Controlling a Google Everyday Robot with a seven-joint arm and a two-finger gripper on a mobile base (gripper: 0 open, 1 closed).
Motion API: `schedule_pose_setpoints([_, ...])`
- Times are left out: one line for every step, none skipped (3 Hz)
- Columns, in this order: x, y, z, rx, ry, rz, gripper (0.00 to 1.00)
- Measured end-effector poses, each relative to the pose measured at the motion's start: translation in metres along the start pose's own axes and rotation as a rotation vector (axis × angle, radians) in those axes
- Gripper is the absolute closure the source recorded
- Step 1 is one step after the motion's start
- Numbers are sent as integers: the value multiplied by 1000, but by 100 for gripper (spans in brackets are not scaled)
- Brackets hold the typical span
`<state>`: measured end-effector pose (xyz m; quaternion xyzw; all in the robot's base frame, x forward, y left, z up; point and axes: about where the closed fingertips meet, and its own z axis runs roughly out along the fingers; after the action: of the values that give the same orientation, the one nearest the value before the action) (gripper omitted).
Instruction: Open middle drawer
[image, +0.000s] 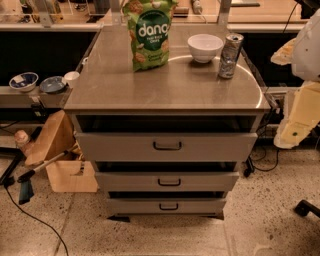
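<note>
Jaws: fully open. Gripper (296, 131) at right frame edge, beside cabinet's right side, higher than top drawer (115, 146), well apart from every handle.

Middle drawer (130, 181): second of three stacked in grey cabinet, directly under taller-fronted top drawer, above lowest drawer (132, 206). Front wide, shallow, plain grey metal. Small dark bar handle (169, 182) at front's centre, nothing touching it. Dark gap runs along above its front edge.

Cabinet top (110, 90) carries green chip bag (148, 35), white bowl (205, 47), can (230, 55).
</note>
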<state>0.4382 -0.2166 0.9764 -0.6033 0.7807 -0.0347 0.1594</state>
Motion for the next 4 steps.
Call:
schedule_pose_setpoints([0, 0, 1, 3, -10, -5, 0])
schedule_pose_setpoints([-1, 0, 2, 9, -41, -22, 0])
schedule_pose_setpoints([0, 2, 13, 2, -92, -95, 0])
schedule_pose_setpoints([2, 5, 26, -5, -176, -206, 0])
